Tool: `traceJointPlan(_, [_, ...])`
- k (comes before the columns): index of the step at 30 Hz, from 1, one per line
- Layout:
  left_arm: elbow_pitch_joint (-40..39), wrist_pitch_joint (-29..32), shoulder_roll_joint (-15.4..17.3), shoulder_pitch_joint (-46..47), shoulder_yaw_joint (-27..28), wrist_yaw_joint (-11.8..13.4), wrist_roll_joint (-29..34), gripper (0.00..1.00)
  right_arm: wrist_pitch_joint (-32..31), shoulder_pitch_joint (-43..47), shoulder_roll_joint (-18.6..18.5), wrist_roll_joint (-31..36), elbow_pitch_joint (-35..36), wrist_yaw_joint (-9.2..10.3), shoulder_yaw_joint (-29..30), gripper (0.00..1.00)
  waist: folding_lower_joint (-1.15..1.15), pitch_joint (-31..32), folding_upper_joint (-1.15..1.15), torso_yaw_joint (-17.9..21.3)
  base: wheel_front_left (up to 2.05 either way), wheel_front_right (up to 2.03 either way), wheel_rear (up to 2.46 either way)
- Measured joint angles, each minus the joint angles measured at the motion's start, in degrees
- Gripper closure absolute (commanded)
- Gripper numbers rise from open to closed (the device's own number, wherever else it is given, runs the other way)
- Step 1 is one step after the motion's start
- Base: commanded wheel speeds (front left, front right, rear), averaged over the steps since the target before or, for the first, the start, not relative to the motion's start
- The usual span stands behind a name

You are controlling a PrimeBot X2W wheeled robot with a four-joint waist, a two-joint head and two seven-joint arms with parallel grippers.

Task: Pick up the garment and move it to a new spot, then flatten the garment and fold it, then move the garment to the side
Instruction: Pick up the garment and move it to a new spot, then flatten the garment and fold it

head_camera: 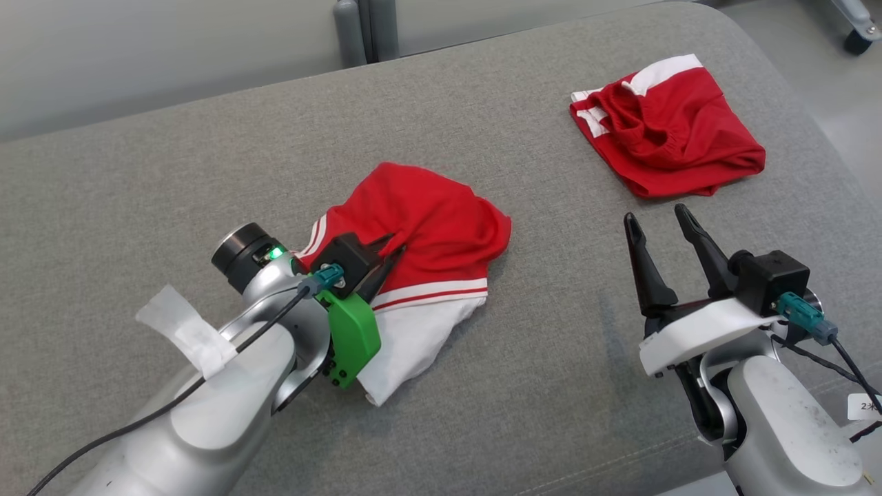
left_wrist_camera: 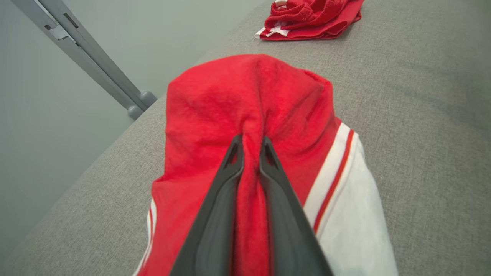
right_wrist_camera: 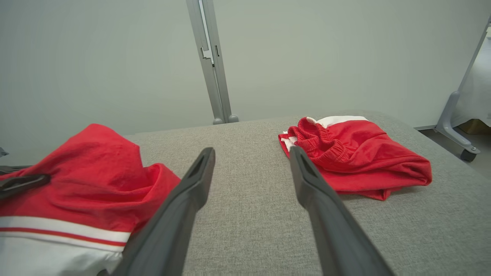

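Presently: left pincer (head_camera: 394, 249) clamped on red garment (head_camera: 441, 213); right pincer (head_camera: 654, 215) agape, empty. Lift high; avoid dragging.

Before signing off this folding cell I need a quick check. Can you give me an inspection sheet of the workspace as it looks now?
Surface: grey fabric cushion, no stains seen.
Job's things: red and white garment, crumpled near the middle, a ridge of it pinched up.
Clutter: second red garment, bunched at the far right, apart from the first.
Grippers: left gripper shut on the garment's red cloth; right gripper open, empty, over bare cushion.
Cables: black cable along the left arm, with white tape; black cable at the right wrist.
Surroundings: pale wall, grey post, caster on the floor.
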State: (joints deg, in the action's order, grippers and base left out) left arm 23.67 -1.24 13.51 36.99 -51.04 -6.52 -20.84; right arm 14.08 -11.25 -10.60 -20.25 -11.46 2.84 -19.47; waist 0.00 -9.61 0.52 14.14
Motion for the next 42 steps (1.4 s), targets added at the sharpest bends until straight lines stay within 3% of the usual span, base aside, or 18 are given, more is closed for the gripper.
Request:
traceJointPlan(1, [0.86,-0.45,-0.08,-0.01,0.19,0.04,0.01,0.64,0.0,-0.02,-0.01,0.01,-0.07,-0.16,-0.05,0.0,0.0,-0.23,0.0,0.22,0.0,0.0,0.0])
traceJointPlan(2, [1.72,-1.12,-0.16,0.01,0.3,0.22,0.03,0.21,0.0,-0.02,-0.02,0.01,-0.15,-0.25,-0.04,0.0,0.0,-0.45,0.0,0.41,0.0,0.0,0.0])
traceJointPlan(3, [2.49,-1.6,-0.29,0.01,0.42,0.51,0.09,0.0,0.0,-0.02,-0.07,0.01,-0.29,-0.24,-0.02,0.0,0.0,-0.64,0.0,0.56,0.0,0.0,0.0])
traceJointPlan(13, [7.49,-8.06,-4.01,0.02,1.74,1.49,-0.34,0.0,0.0,-0.02,-0.62,0.02,-2.19,-0.22,0.98,0.0,0.0,0.88,0.0,-1.0,0.0,0.0,0.0])
traceJointPlan(18, [7.79,-11.2,-6.98,-2.63,3.43,1.94,-4.05,0.0,0.0,0.3,-1.04,-0.13,-3.3,-0.16,1.97,0.0,0.0,2.97,0.0,-3.48,0.0,0.0,0.0])
traceJointPlan(24, [9.8,-11.17,-8.12,-8.47,4.83,2.07,-7.97,0.0,0.01,2.69,-1.23,-0.51,-4.0,-0.15,2.11,0.0,0.0,4.96,0.0,-6.08,0.0,0.0,0.0])
traceJointPlan(31, [11.49,-11.27,-10.38,-15.12,11.76,3.08,-18.62,0.0,0.0,3.68,-0.66,-0.52,-4.03,-0.25,0.57,0.0,0.0,7.8,0.0,-8.96,0.0,0.0,0.0])
traceJointPlan(42, [12.9,-11.39,-10.61,-17.56,13.63,2.69,-24.34,0.0,-0.01,3.67,-0.73,-0.49,-3.93,-0.31,0.21,0.0,0.0,8.29,0.0,-6.63,0.0,0.0,0.0])
